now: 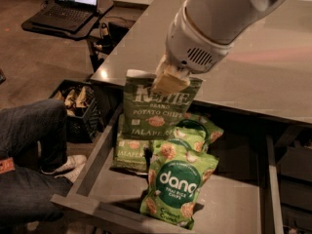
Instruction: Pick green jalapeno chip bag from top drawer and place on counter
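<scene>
green jalapeno chip bag [155, 112]: dull olive, KETTLE BRAND POTATO CHIPS lettering facing the camera, JALAPENO at the bottom. Hangs upright, held by its top edge, over the back left part of the drawer. Its top overlaps the counter's front edge in this view. Cannot tell if its bottom touches the bags below.
leg [29, 130]: far left, a person's leg in blue jeans, bent, beside the drawer's left front corner.
sneaker [63, 162]: white, on the floor between the jeans and the drawer's left wall.
laptop [70, 6]: top left, open with the screen lit, on a small black table [31, 28], well apart from the drawer.
crate [90, 121]: black and slatted, on the floor just left of the drawer, with items inside too dark to name.
top drawer [92, 165]: grey and shallow, pulled open below the counter edge, bags grouped at left and centre, bare bottom on the right.
second olive bag [127, 152]: lies flat in the drawer under and in front of the held bag, JALAPENO lettering partly showing.
gripper [169, 82]: centre top, on a thick white wrist coming in from the upper right. Pale fingers are pinched onto the top edge of the olive bag and carry it.
front dang bag [178, 184]: bright green with a dark round logo, stands tilted near the drawer's front, overlapping the flat olive bag.
rear dang bag [200, 130]: behind the front one, just right of the held bag and partly covering it.
counter [263, 67]: large glossy grey top filling the upper right, its thin edge running above the drawer.
</scene>
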### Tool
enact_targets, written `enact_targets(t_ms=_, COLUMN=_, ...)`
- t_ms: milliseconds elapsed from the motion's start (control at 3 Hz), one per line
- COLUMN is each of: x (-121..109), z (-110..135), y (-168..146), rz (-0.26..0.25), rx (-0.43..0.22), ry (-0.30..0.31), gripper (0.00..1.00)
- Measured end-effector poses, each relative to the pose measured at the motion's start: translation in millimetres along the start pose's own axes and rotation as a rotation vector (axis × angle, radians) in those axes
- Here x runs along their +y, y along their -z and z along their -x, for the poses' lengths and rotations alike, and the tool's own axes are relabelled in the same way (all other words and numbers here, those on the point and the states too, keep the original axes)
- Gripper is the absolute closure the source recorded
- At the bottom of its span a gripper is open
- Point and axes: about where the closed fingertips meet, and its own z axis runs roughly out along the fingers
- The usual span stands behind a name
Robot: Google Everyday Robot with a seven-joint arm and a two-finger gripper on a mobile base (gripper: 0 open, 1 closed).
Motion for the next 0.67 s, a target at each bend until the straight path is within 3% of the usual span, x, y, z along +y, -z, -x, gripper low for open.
enact_targets(t_ms=333, x=31.8, z=18.8, y=15.9, rz=0.01, rx=-0.058, ry=0.047, gripper=1.0)
enact_targets(t_ms=667, x=33.5, z=22.1, y=19.4, rz=0.002, rx=-0.06, ry=0.053, gripper=1.0)
